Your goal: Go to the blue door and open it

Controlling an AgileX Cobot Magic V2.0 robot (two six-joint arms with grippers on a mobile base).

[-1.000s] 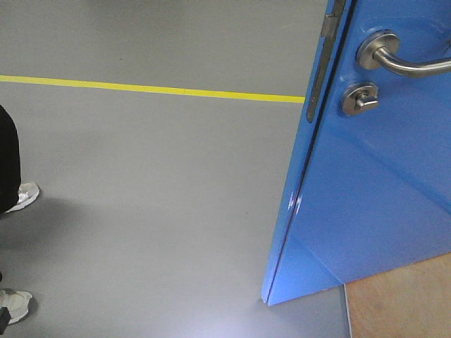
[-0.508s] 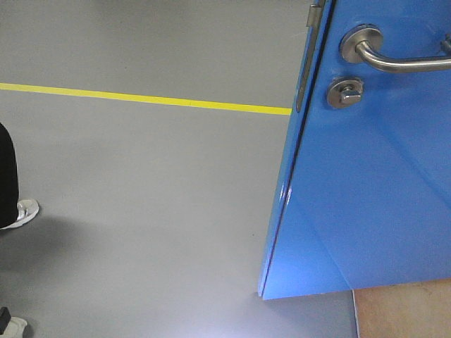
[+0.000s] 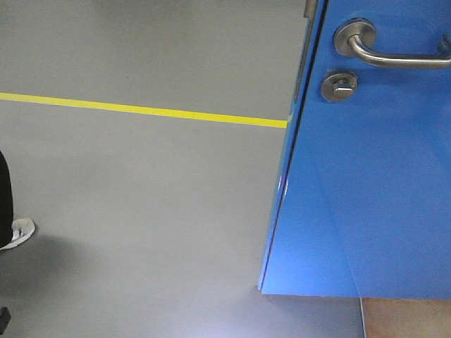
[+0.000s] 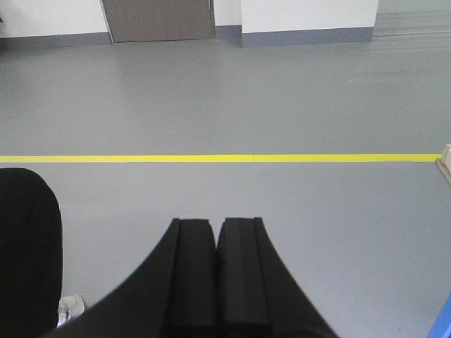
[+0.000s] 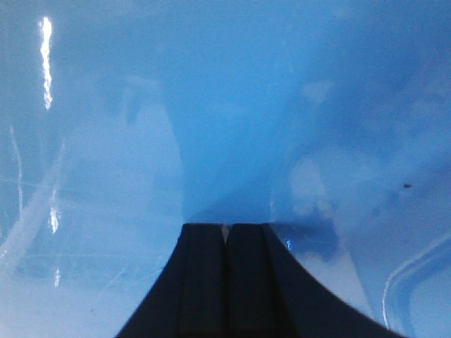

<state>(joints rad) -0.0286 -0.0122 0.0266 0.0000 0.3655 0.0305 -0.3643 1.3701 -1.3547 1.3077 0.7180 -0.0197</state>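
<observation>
The blue door (image 3: pixel 366 190) fills the right of the front view, standing ajar with its dark edge (image 3: pixel 292 141) turned toward me. Its steel lever handle (image 3: pixel 384 53) sits at the top right, the round thumb-turn lock (image 3: pixel 339 86) just below. Only a small dark tip of my left gripper shows in the front view, at the lower left edge. My left gripper (image 4: pixel 215 224) is shut on nothing and points over bare grey floor. In the right wrist view my right gripper (image 5: pixel 226 227) is shut, empty, its tips very close to the glossy blue door (image 5: pixel 225 105); whether they touch it I cannot tell.
A yellow floor line (image 3: pixel 141 110) crosses the grey floor left of the door. A person's dark leg (image 4: pixel 28 246) and white shoe (image 3: pixel 20 232) stand at the left. A tan wooden surface (image 3: pixel 409 318) lies below the door's bottom right. A far wall with a grey door (image 4: pixel 158 20) lies ahead.
The view has swung: the blue door now fills more of the right side, its handle and lock sit further left and higher. The person's shoes have slid toward the lower left edge.
</observation>
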